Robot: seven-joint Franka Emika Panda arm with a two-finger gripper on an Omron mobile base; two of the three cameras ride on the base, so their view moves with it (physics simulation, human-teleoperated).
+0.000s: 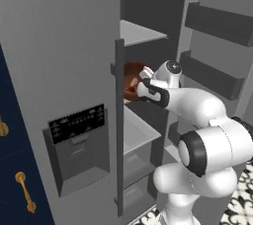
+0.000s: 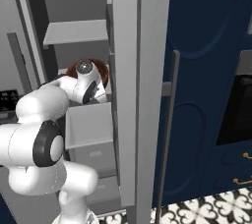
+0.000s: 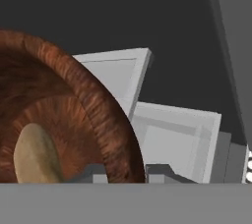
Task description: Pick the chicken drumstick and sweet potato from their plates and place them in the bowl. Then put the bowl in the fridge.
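The hand (image 3: 127, 175) grips the bowl (image 3: 74, 120) by its rim, sweet potato (image 3: 35, 154) inside.

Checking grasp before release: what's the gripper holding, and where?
The gripper is shut on the bowl, pinching its rim, one finger each side of the wall.

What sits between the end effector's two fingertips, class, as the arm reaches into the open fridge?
In the hand view, the bowl's reddish-brown rim passes between the two fingertips; the end effector is shut on it. The sweet potato lies inside.
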